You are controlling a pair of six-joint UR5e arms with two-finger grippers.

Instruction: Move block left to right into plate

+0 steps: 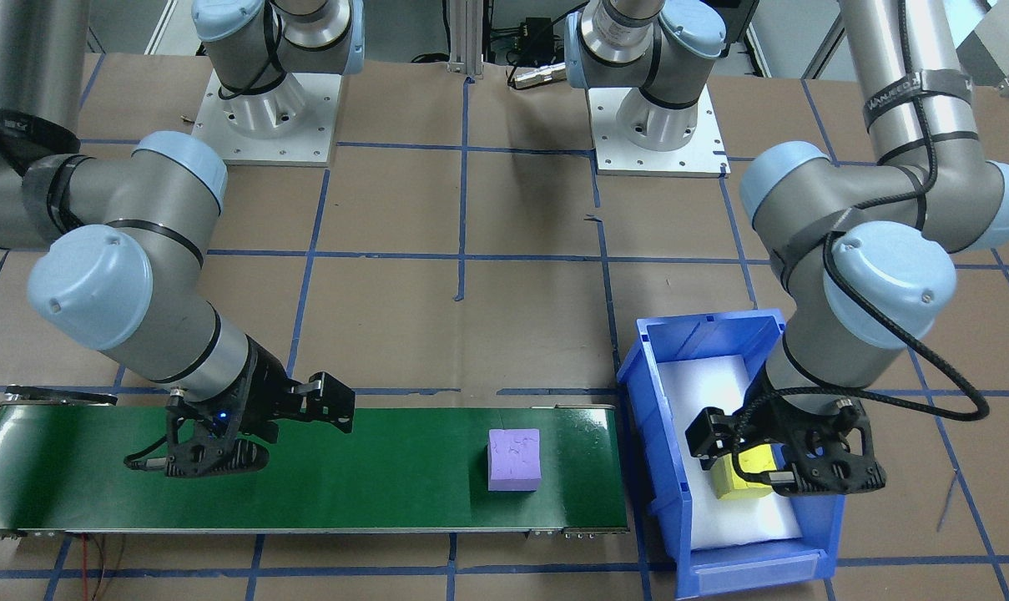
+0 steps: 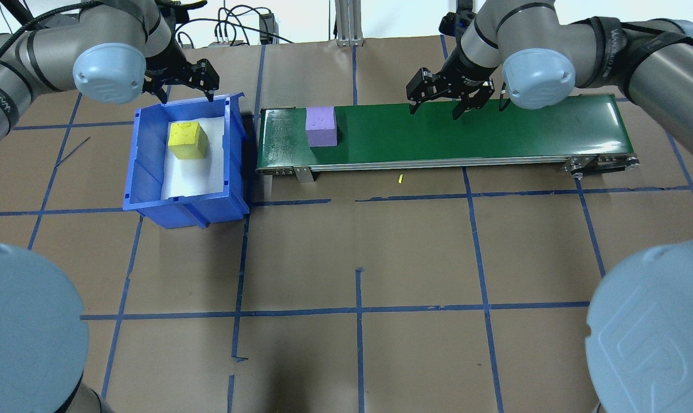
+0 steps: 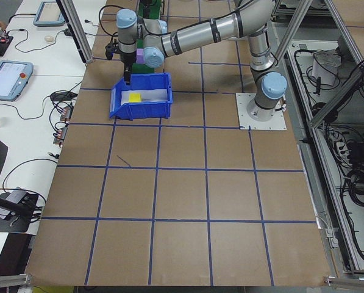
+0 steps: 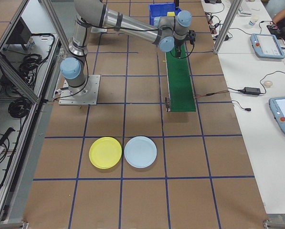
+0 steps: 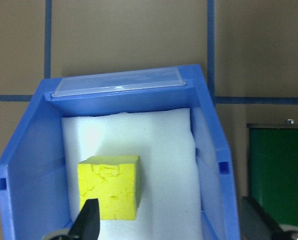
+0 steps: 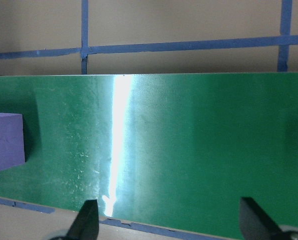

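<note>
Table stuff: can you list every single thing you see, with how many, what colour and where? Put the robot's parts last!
Yellow block: one, yellow, on white foam inside the blue bin.
Purple block: one, purple, on the green belt at the end nearest the bin.
Blue bin: one, blue, on the table beside the belt's end.
White foam: one sheet, white, lining the bin's floor.
Conveyor belt: one, green, lying across the table.
Yellow plate: one, yellow, on the table past the belt's far end.
Light blue plate: one, pale blue, next to the yellow plate.
Table: one, brown with blue tape lines.
Left gripper: one, black, open above the bin.
Right gripper: one, black, open above the belt.
</note>
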